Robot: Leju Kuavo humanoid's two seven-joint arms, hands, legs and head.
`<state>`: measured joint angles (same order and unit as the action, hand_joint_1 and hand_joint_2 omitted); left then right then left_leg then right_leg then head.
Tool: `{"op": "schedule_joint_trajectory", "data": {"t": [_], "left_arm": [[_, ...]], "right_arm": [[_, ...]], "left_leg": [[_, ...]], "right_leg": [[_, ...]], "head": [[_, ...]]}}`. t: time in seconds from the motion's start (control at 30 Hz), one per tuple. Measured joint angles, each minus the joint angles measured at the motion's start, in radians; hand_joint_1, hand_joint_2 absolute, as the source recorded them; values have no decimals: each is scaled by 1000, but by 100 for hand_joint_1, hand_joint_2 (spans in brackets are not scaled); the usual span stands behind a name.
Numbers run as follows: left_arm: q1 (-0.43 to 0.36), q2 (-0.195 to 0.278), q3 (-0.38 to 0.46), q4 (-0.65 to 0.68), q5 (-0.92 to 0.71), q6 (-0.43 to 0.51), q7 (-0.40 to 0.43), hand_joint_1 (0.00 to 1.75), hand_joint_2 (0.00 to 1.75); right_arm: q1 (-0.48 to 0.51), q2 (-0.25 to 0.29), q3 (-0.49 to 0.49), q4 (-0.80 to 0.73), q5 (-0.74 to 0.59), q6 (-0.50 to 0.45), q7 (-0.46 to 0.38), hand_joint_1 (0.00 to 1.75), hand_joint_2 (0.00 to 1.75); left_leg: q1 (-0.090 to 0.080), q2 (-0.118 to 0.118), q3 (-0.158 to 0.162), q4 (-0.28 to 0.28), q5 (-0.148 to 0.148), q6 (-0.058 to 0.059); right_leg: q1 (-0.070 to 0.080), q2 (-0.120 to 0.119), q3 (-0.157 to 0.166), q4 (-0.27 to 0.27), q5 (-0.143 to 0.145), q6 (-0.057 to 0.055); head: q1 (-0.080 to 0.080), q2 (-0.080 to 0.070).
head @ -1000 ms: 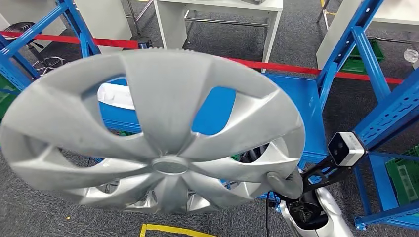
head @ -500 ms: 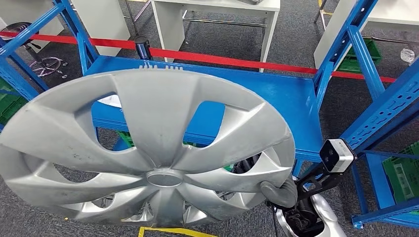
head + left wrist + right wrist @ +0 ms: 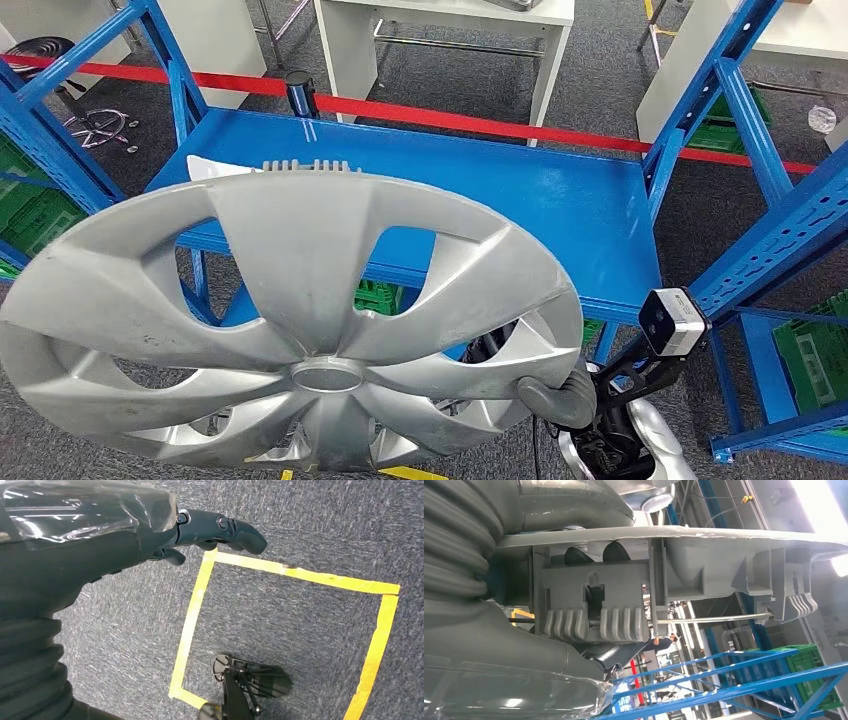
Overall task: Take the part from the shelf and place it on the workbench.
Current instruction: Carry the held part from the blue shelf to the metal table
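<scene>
A large silver wheel cover (image 3: 290, 320) with several spokes fills the lower left of the head view, held up in front of the blue shelf (image 3: 480, 190). My right hand (image 3: 560, 395) grips its rim at the lower right, thumb on the front face. The right wrist view shows the wheel cover's grey ribbed rim clips (image 3: 594, 600) close up, with my right hand's fingers (image 3: 616, 550) behind them. My left hand (image 3: 220, 530) hangs over grey carpet, dark fingers loosely extended with nothing in them.
Blue rack uprights (image 3: 740, 120) stand at right and left of the shelf. A red barrier tape (image 3: 480, 122) runs behind it, with white tables (image 3: 440, 30) beyond. Green crates (image 3: 815, 350) sit low on the right. Yellow floor tape (image 3: 295, 575) marks a square on the carpet.
The whole view has shifted: the shelf now sits farther away and more of its deck shows. The wheel cover stays in my right hand and rides lower in the picture.
</scene>
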<state>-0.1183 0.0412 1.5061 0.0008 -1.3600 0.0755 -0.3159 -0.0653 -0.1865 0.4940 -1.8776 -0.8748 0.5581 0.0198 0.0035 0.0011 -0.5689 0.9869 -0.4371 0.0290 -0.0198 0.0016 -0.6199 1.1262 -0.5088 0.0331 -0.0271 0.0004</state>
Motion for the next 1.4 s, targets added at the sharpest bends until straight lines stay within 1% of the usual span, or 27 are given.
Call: {"op": "schedule_joint_trajectory", "data": {"t": [0.1,0.17,0.23,0.27,0.3,0.37,0.4,0.47,0.53,0.6,0.67,0.73,0.8,0.83,0.87,0.9,0.97,1.03,1.07,1.13,1.17,1.2,1.23,1.3,1.33,1.37,1.4], "left_arm": [[0,0,0,0,0,0,0,0,175],[-1,-1,0,0,0,0,0,0,175],[-3,-2,0,0,-1,1,0,0,175],[-5,-4,0,0,-1,3,0,0,175],[-6,-7,0,0,0,5,0,0,175],[-8,-12,0,0,3,10,0,0,175],[-9,-13,0,0,4,11,0,0,175],[-13,-14,0,0,5,12,0,0,175],[-19,-15,0,0,5,12,0,0,175],[-22,-15,0,0,6,11,0,0,175],[-23,-16,0,0,7,10,0,0,175],[-27,-17,0,0,8,9,0,0,175],[-29,-19,0,0,10,8,0,0,175],[-29,-19,0,0,12,8,0,0,175],[-29,-20,0,0,14,8,0,0,175],[-29,-21,0,0,16,7,0,0,175],[-29,-22,0,0,18,7,0,0,175],[-29,-24,0,0,18,7,0,0,175],[-29,-24,0,0,18,7,0,0,175],[-28,-24,0,0,18,7,0,0,175],[-28,-24,0,0,18,7,0,0,175],[-27,-24,0,0,18,7,0,0,175],[-27,-24,0,0,18,7,0,0,175],[-27,-24,0,0,18,7,0,0,175],[-27,-24,0,0,18,7,0,0,175],[-27,-25,0,0,18,7,0,0,175],[-27,-25,0,0,18,7,0,0,175]], "right_arm": [[0,0,0,0,0,0,0,175,175],[0,0,0,0,1,0,-1,175,175],[2,0,0,-1,7,-2,-3,175,175],[8,0,-1,-3,13,-3,-4,175,175],[16,0,-1,-5,19,-2,-5,175,175],[30,0,-2,-8,27,1,-7,175,175],[32,1,-2,-8,28,4,-7,175,175],[34,1,-3,-8,29,9,-7,175,175],[34,2,-7,-9,29,14,-7,175,175],[34,2,-11,-10,29,18,-7,175,175],[35,2,-15,-11,29,20,-7,175,175],[35,2,-19,-11,29,20,-8,175,175],[36,1,-21,-11,30,21,-8,175,175],[36,1,-22,-11,31,21,-8,175,175],[36,1,-23,-11,31,22,-8,175,175],[36,1,-23,-11,32,22,-8,175,175],[36,1,-24,-11,32,22,-8,175,175],[35,1,-25,-11,32,23,-8,175,175],[35,1,-25,-11,32,23,-8,175,175],[35,1,-26,-11,32,24,-8,175,175],[34,2,-26,-11,32,24,-8,175,175],[34,2,-26,-11,32,24,-8,175,175],[34,3,-25,-11,32,25,-8,175,175],[34,5,-25,-11,32,26,-8,175,175],[34,6,-25,-11,32,26,-8,175,175],[35,6,-25,-11,32,27,-8,175,175],[35,6,-25,-11,32,27,-8,175,175]], "left_leg": [[0,0,0,0,0,0],[0,0,0,2,-1,-1],[-4,-1,-6,10,-3,-10],[-3,-1,-22,43,-25,-22],[-1,-1,-57,125,-66,-36],[8,-2,-109,261,-131,-54],[9,-2,-105,270,-129,-54],[9,-3,-23,130,-74,-48],[4,-6,30,32,-48,-39],[-2,-7,33,17,-43,-30],[0,-4,29,8,-28,-14],[2,0,16,-2,-9,2],[-2,2,-6,-1,7,10],[-4,3,-18,-1,15,11],[-5,3,-29,0,23,11],[-6,3,-40,1,31,10],[-7,2,-58,4,46,5],[-9,1,-72,11,59,-4],[-9,1,-76,14,65,-10],[-8,0,-81,14,79,-22],[-6,-1,-86,18,74,-28],[-4,-2,-95,34,51,-34],[-1,-3,-108,70,11,-41],[5,-2,-141,193,-89,-53],[7,-2,-151,254,-119,-57],[8,-2,-150,292,-128,-59],[9,-2,-133,298,-118,-59]], "right_leg": [[0,0,3,-6,2,0],[-1,-1,20,-38,12,2],[1,-2,42,-86,26,-9],[1,-2,49,-103,34,-21],[1,-1,47,-109,40,-34],[-1,0,39,-111,51,-48],[-1,0,36,-110,53,-48],[0,0,36,-110,57,-43],[3,0,32,-109,63,-34],[3,0,27,-111,71,-20],[2,-1,19,-103,66,-12],[2,-1,-12,-36,12,-19],[2,-1,-60,96,-64,-28],[2,-1,-74,149,-87,-27],[2,-1,-71,173,-95,-22],[2,-1,-49,155,-86,-15],[2,-2,46,23,-50,-4],[7,-1,126,-99,-31,-10],[9,-1,139,-125,-31,-16],[11,0,129,-128,-21,-30],[10,-1,121,-128,-14,-37],[7,-2,114,-129,-5,-46],[5,-3,105,-130,6,-52],[5,-3,84,-129,27,-59],[6,-3,72,-128,37,-58],[6,-3,60,-127,47,-57],[6,-3,48,-126,56,-56]], "head": [[0,0],[0,0],[-1,0],[-2,0],[-3,0],[-4,0],[-4,0],[-4,0],[-4,0],[-3,0],[-3,0],[-1,0],[1,0],[1,0],[1,0],[1,0],[1,0],[0,0],[1,0],[3,0],[4,0],[3,0],[2,0],[0,0],[-1,0],[-1,0],[-1,0]]}}
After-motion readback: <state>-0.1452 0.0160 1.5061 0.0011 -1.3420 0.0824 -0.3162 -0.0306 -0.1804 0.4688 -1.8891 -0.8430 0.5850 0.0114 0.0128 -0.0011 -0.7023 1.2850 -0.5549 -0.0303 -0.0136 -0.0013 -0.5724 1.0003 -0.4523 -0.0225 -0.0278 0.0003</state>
